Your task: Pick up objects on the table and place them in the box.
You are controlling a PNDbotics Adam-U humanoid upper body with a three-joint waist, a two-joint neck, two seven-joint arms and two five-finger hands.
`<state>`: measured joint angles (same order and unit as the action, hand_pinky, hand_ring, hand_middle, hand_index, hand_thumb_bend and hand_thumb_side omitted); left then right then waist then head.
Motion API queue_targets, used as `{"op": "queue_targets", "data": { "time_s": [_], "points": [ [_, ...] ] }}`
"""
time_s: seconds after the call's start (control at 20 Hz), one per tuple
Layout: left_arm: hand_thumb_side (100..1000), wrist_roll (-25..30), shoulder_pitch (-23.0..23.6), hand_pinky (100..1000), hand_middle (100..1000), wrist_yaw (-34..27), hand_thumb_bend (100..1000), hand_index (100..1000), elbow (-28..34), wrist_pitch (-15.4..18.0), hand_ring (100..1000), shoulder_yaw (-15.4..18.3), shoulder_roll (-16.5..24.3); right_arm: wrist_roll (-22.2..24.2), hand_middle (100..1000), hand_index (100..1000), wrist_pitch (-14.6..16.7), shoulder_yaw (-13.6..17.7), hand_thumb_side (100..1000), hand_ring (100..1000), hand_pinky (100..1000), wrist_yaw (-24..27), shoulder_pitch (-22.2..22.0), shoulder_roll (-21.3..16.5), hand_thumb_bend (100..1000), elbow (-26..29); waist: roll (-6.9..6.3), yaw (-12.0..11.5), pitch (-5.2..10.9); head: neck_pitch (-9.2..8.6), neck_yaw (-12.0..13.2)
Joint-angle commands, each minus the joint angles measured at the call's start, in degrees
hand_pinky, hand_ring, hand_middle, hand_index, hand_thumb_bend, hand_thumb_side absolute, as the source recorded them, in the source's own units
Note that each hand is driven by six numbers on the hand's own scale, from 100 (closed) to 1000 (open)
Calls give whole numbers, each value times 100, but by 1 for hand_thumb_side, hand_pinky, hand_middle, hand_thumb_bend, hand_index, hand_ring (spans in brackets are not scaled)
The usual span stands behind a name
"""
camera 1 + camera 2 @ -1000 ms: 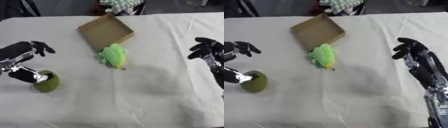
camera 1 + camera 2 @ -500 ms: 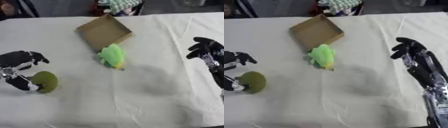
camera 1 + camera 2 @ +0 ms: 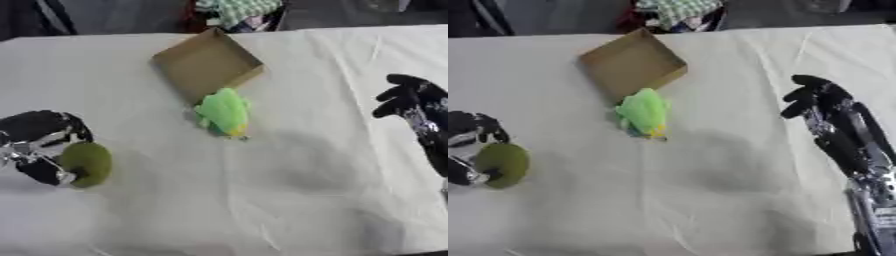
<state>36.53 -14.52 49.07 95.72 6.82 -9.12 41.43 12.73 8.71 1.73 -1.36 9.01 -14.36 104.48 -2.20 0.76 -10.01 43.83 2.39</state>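
An open cardboard box (image 3: 206, 62) lies at the far middle of the white-clothed table (image 3: 289, 190). A bright green soft toy (image 3: 223, 111) lies just in front of the box's near corner. At the left edge sits a round olive-green object (image 3: 87, 162). My left hand (image 3: 37, 140) is curled round its left side, with fingers above and below it. My right hand (image 3: 815, 95) hovers over the right side of the table, its fingers relaxed and holding nothing, well apart from the toy.
Green-and-white cloth and dark shapes (image 3: 238, 9) lie beyond the table's far edge. The tablecloth is wrinkled in the near middle.
My left hand has dropped lower and toward the left edge, wrapping closer round the olive-green object, which stays about where it was. The right hand, toy and box have hardly moved.
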Motion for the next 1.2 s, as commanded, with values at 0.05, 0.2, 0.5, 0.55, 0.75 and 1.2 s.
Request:
{"op": "queue_targets", "data": {
  "time_s": [0.05,0.2,0.5,0.55,0.75,1.2],
  "points": [
    [202,-55,-101,553,399,-232,142,517,42,9,423,31,94,6,596,829,11,19,640,556,602,-20,44,-108,100,63,7,11,76,29,-10],
    [191,-219,-225,533,347,-425,113,469,184,-54,378,133,98,1,596,829,10,25,640,555,602,-25,37,-108,100,60,11,13,79,29,-20],
    [179,-549,-1119,546,359,-489,100,486,316,-263,391,283,4,18,596,830,7,11,641,555,602,-26,14,-98,100,48,23,10,104,29,-25],
    [177,-599,-1338,547,358,-478,100,486,188,-294,390,249,-57,24,596,830,8,6,641,555,602,-24,12,-94,100,47,30,20,108,29,-25],
    [176,-794,-2342,551,368,-207,119,496,-749,-320,420,0,-494,41,596,830,13,-13,641,555,601,-10,-2,-70,100,39,78,87,120,29,-16],
    [235,-2340,-3748,570,428,946,109,537,-3616,-414,457,0,-1846,97,596,829,14,-70,643,554,600,39,15,-3,100,34,136,246,98,29,60]
  ]
}}
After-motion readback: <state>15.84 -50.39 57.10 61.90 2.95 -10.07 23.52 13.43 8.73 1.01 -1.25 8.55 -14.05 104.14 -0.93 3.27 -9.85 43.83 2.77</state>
